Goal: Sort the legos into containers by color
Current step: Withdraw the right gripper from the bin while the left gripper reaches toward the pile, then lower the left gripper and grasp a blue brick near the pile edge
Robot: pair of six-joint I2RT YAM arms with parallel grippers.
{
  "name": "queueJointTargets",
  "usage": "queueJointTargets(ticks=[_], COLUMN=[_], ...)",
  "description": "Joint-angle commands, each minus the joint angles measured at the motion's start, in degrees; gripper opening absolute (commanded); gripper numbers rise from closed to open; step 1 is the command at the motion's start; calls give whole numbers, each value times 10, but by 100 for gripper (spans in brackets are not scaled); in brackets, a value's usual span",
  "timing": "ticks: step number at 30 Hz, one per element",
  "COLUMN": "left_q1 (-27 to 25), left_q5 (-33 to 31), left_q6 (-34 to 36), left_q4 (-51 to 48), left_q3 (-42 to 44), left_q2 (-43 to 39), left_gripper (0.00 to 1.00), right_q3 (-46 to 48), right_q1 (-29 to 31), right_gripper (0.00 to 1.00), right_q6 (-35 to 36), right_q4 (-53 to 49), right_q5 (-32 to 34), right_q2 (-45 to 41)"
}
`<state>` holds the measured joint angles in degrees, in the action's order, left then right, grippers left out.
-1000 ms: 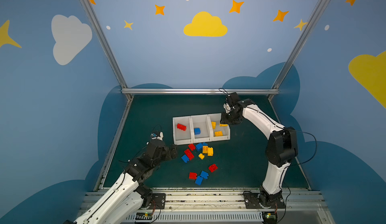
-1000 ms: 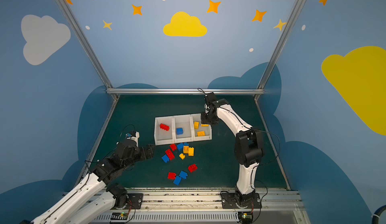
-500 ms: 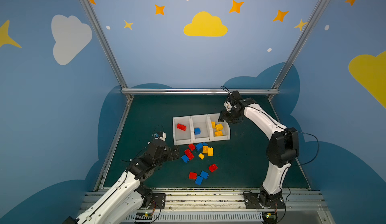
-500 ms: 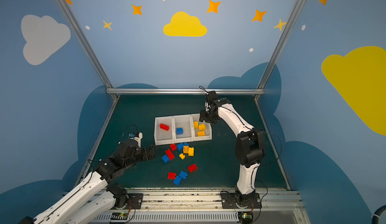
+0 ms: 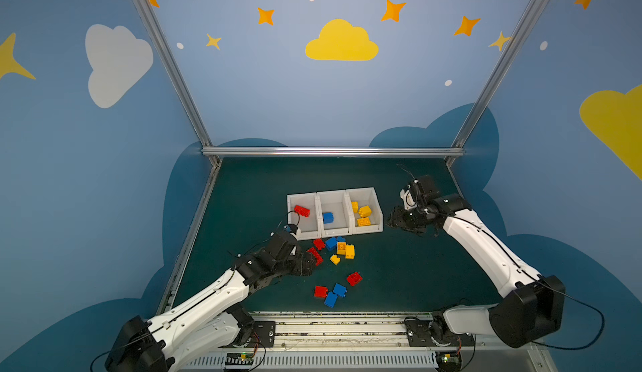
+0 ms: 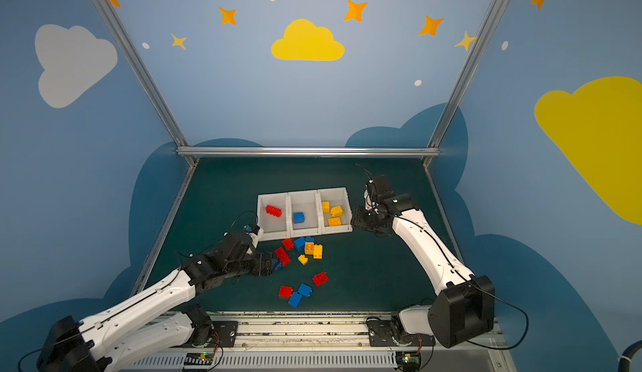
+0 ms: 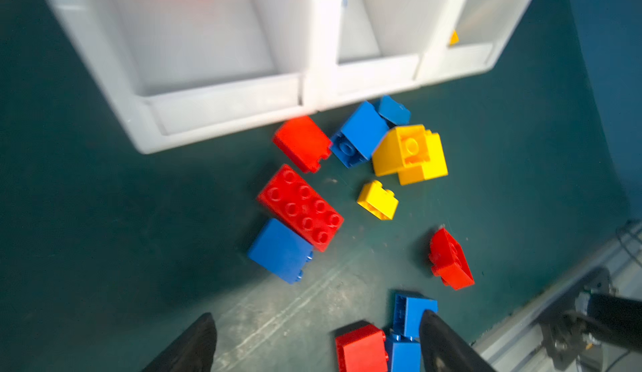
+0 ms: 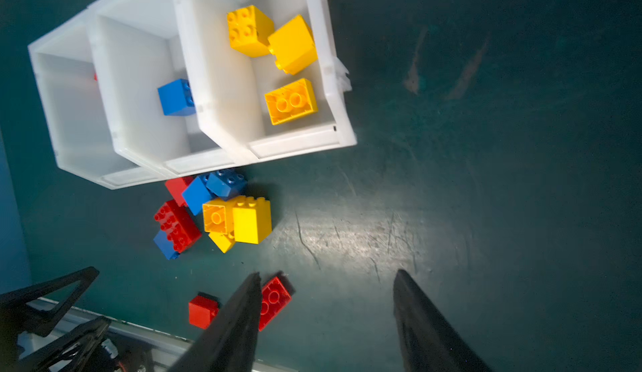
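Observation:
Three white containers stand in a row: the left one [image 5: 301,198] holds a red lego [image 5: 302,210], the middle one [image 5: 331,197] a blue lego [image 5: 328,217], the right one [image 5: 363,194] three yellow legos [image 5: 364,211]. Loose red, blue and yellow legos lie in front of them. My left gripper [image 5: 309,264] is open and empty, low beside the long red lego [image 7: 300,207] and a blue lego [image 7: 279,250]. My right gripper [image 5: 396,219] hangs open and empty just right of the yellow container; in the right wrist view nothing sits between its fingertips [image 8: 328,280].
Nearer the front edge lie two red legos [image 5: 354,278] [image 5: 320,291] and two blue ones [image 5: 339,289] [image 5: 330,299]. A small yellow lego [image 5: 334,259] lies apart from the yellow pair [image 5: 345,249]. Metal rails border the green mat [image 5: 417,266].
My right gripper opened over the right container, left a yellow lego in it and drew back to the right. My left gripper moved right to the loose pile.

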<state>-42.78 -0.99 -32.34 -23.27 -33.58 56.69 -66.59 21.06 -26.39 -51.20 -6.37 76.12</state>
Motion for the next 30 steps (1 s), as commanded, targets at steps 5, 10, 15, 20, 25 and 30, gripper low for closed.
queueJointTargets(ticks=[5,10,15,20,25,30], left_q1=[-105,-163,-193,-205,-212,-214], left_q5=[-25,-7,4,17,21,14], left_q6=[31,10,1,2,5,10], left_q4=[-21,-41,-63,-77,-87,-116], left_q3=[-75,-125,-175,-214,-239,-270], left_q2=[106,205,290,351,386,422], left_gripper=[90,90,89,87,83,82], right_q3=[36,42,48,58,69,78], right_q1=[-5,-4,-5,-5,-5,-5], right_gripper=[61,61,60,60,60,60], right_q6=[-33,-36,-37,-39,-40,-41], right_q4=[-5,-8,-6,-2,3,7], right_q5=[8,9,7,2,-1,-2], right_q2=[-23,-24,-28,-31,-35,-40])
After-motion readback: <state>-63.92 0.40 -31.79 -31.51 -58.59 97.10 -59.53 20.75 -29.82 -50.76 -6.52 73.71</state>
